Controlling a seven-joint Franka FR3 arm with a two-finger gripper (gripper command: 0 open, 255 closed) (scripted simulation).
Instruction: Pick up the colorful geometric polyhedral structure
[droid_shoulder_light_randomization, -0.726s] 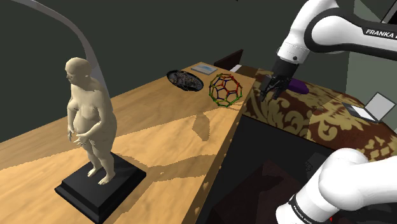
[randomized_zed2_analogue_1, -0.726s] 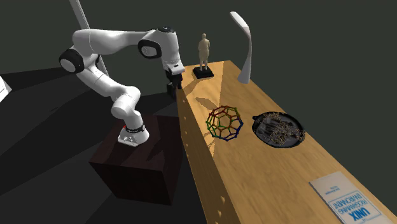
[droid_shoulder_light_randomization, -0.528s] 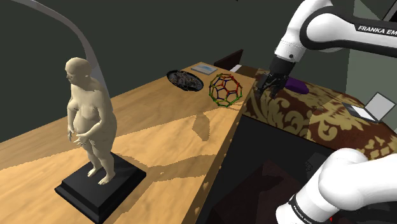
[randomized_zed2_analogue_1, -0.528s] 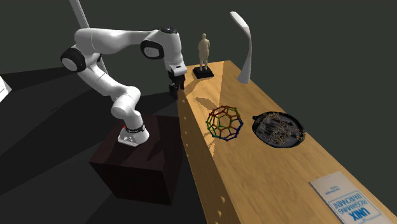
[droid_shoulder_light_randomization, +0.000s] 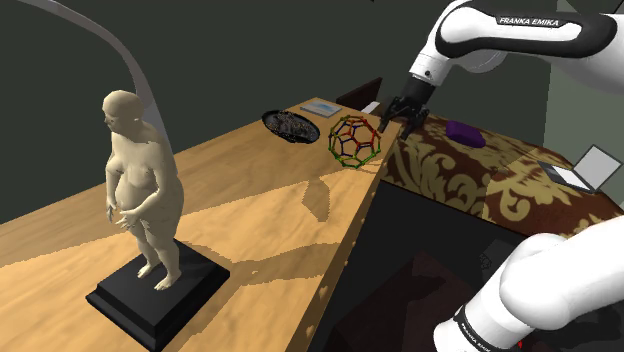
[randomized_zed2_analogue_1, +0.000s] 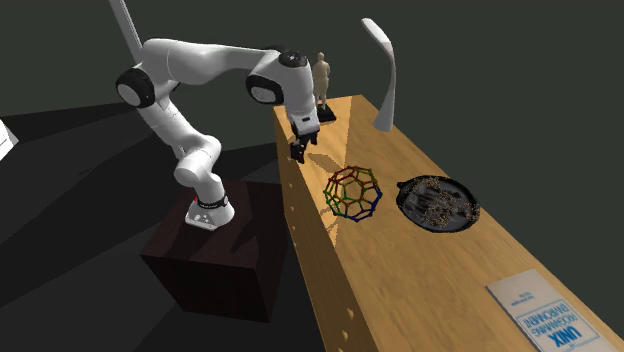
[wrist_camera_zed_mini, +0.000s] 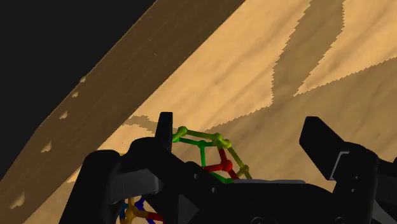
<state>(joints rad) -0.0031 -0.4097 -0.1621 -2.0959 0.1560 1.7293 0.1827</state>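
Observation:
The polyhedral structure (droid_shoulder_light_randomization: 355, 140) is a ball-shaped cage of green, red, yellow and blue rods standing on the wooden table (droid_shoulder_light_randomization: 250, 215). In the second exterior view the structure (randomized_zed2_analogue_1: 353, 193) sits beside a dark bowl. My gripper (droid_shoulder_light_randomization: 400, 122) hangs open above the table's edge, just to the shoulder view's right of the structure and apart from it. From the second exterior view the gripper (randomized_zed2_analogue_1: 300, 152) is up and left of the structure. In the wrist view the fingers (wrist_camera_zed_mini: 165, 130) stand wide apart with nothing between them, and the structure (wrist_camera_zed_mini: 210, 149) peeks out from behind the hand.
A pale figure statue (droid_shoulder_light_randomization: 140, 190) on a black base stands near the table's front. A dark bowl (droid_shoulder_light_randomization: 290, 125) and a book (droid_shoulder_light_randomization: 320, 107) lie beyond the structure. A curved white lamp (randomized_zed2_analogue_1: 383, 70) rises at the near end. A patterned bed (droid_shoulder_light_randomization: 480, 180) flanks the table.
The arm has swung from beside the table to over its edge, bringing the open gripper close to the polyhedral structure. Nothing on the table has moved.

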